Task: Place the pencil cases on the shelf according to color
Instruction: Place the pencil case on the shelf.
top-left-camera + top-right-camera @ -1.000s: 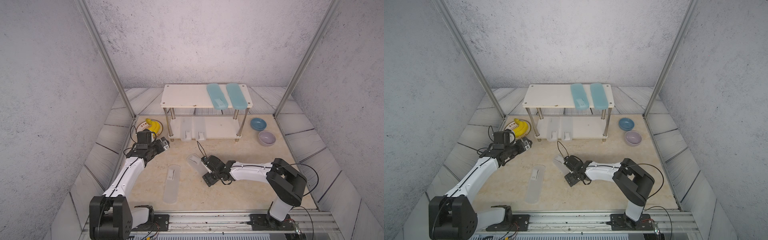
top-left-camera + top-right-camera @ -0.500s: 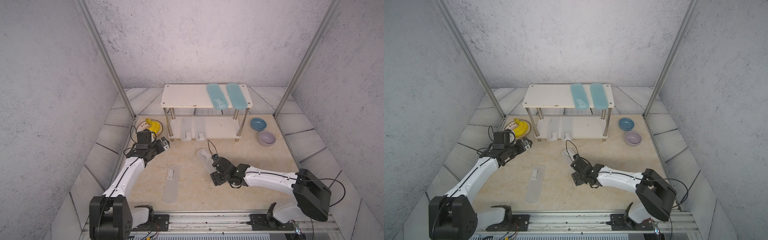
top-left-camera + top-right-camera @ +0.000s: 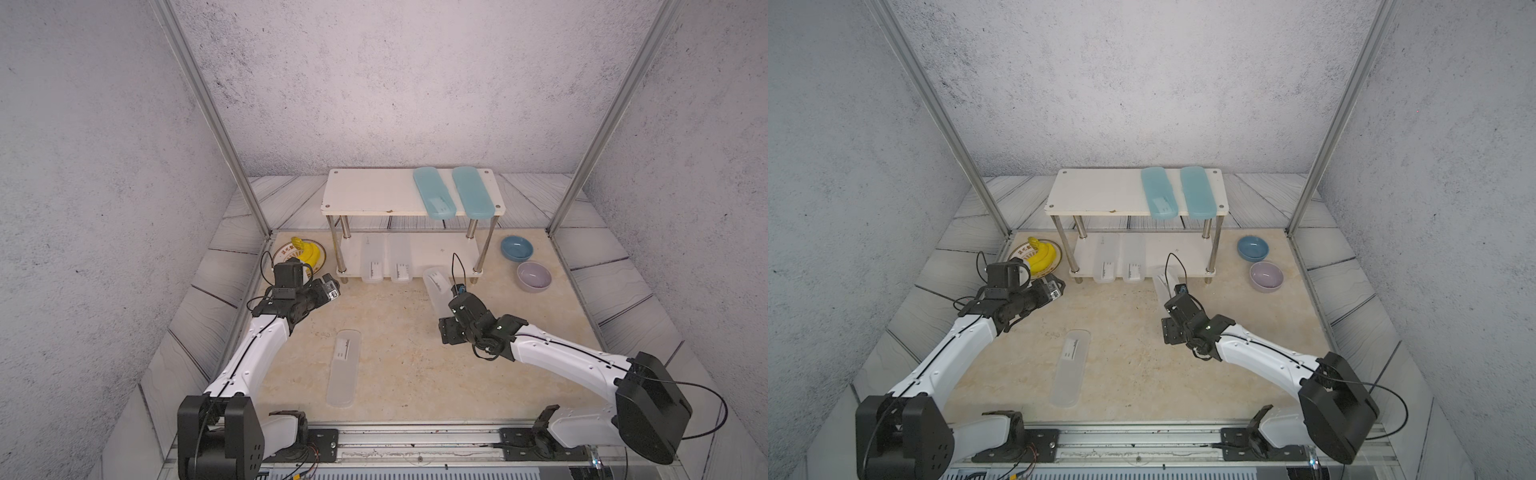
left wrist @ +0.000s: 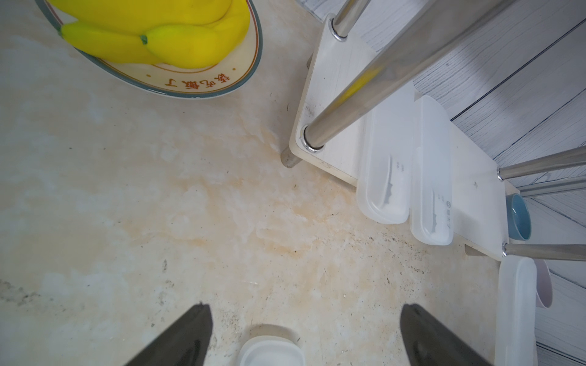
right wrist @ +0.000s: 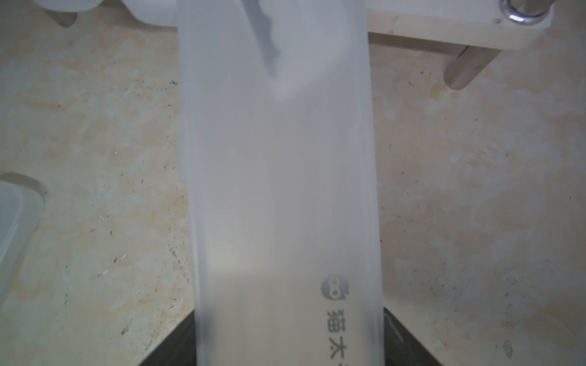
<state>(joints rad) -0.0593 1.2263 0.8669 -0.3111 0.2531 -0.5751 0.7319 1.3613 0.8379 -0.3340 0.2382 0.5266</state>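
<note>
Right wrist view: the white two-board shelf (image 5: 463, 65) on shiny legs is mostly cut off. The right gripper (image 5: 288, 347) pinches a long frosted white plastic pencil case (image 5: 279, 158) by the low board (image 5: 428, 25); both its ends are cut off. The left gripper (image 4: 304, 336) has its fingers wide apart, empty.

The left arm (image 3: 257, 349) stretches from its base at seven o'clock toward one o'clock; the left gripper (image 3: 332, 288) has its jaws spread wide and empty. The right arm (image 3: 561, 357) reaches toward ten o'clock, and the right gripper (image 3: 454, 294) has its jaws clamped on a frosted pencil case (image 3: 436, 284).
</note>
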